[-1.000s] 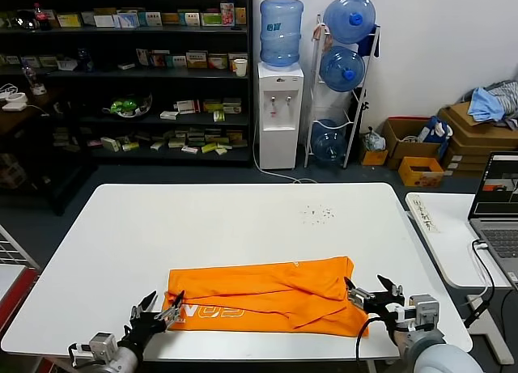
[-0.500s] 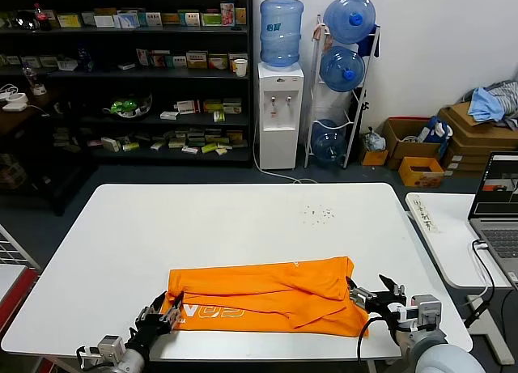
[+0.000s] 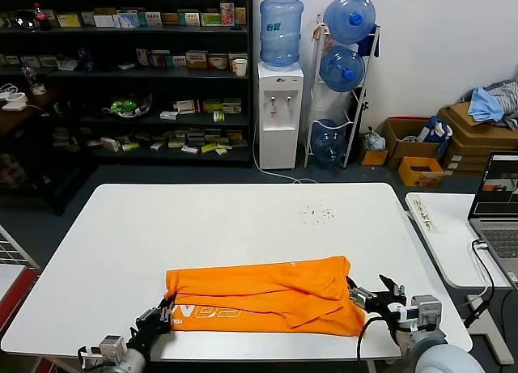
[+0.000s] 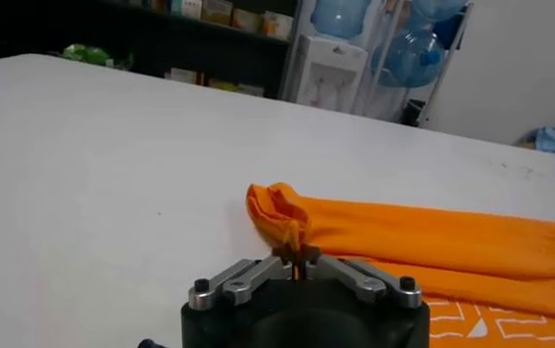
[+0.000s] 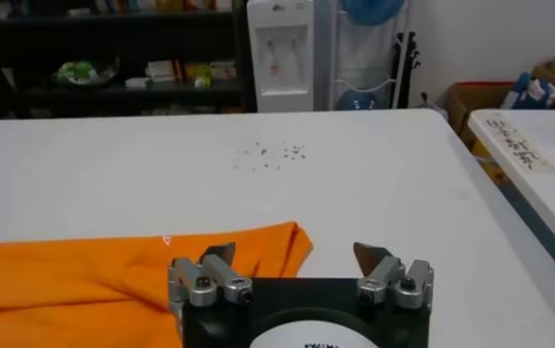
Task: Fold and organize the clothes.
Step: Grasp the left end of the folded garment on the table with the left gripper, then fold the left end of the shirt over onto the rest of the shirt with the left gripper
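- We see the shirt, a bright orange cotton tee, lying as a long flat band along the near edge of the white bench, white lettering showing at its near left.
- Our left end effector is at the shirt's near left corner, fingers pinched tight on a small bunch of fabric; the cloth puckers into soft ridges just beyond the tips.
- We judge that this corner is held so the whole shirt can be dragged left along the bench.
- Our right end effector sits at the shirt's near right corner with its fingers spread wide, holding nothing; the orange hem lies just beyond its left finger.
- The cloth looks thin and limp, creased in long shallow folds, so we expect it to sag when raised.
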Robot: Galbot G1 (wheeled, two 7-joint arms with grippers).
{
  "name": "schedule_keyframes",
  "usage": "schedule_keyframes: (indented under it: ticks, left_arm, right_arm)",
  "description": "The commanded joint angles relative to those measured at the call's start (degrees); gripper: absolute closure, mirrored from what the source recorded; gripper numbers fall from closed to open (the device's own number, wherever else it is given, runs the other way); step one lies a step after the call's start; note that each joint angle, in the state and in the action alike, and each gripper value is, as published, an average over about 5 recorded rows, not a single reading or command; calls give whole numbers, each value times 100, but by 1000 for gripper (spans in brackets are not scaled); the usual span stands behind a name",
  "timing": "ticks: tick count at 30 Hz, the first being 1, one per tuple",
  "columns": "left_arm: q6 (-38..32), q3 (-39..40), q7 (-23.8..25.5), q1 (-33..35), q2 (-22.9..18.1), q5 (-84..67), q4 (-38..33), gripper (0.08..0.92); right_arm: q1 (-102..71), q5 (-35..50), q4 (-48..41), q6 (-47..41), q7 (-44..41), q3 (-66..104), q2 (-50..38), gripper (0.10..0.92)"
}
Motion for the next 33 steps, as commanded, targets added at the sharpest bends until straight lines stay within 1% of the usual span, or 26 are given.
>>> schedule_keyframes:
  ticks: [1, 4, 8, 10, 15, 18, 21, 24, 27, 30, 33]
  left_arm:
    - [4, -453, 42, 27, 107, 420, -390, 872]
    - [58, -960, 121, 90, 300, 744, -562, 872]
    - [157, -1742, 246, 209, 663, 1026, -506, 872]
    - [203, -2151, 315, 280, 863, 1186, -344, 872]
    - [191, -3038, 495, 494, 1331, 1673, 320, 872]
    - [100, -3430, 550, 593, 1518, 2033, 590, 872]
    - [-13, -3651, 570, 607, 1595, 2457, 686, 872]
    - [-68, -3666, 534, 604, 1549, 2569, 531, 872]
    - [-34, -3378, 442, 649, 1392, 1952, 59, 872]
    - [199, -2751, 253, 776, 1156, 812, -714, 872]
    - [542, -1914, -29, 890, 874, -320, -1506, 872]
  right_arm:
    - [122, -6, -52, 6, 22, -71, 12, 203]
    - [239, -5, -101, 5, 39, -150, 21, 203]
    - [368, 0, -151, 2, 49, -244, 24, 203]
    - [425, 3, -173, 1, 52, -287, 27, 203]
    - [556, 11, -220, -1, 63, -386, 39, 203]
    - [614, 7, -248, -5, 69, -449, 52, 203]
    - [672, 0, -275, -12, 83, -519, 67, 203]
    - [724, -3, -278, -18, 105, -576, 86, 203]
    - [745, -9, -270, -25, 127, -603, 104, 203]
    - [733, -23, -267, -27, 138, -602, 118, 203]
    - [699, -42, -263, -25, 141, -579, 127, 203]
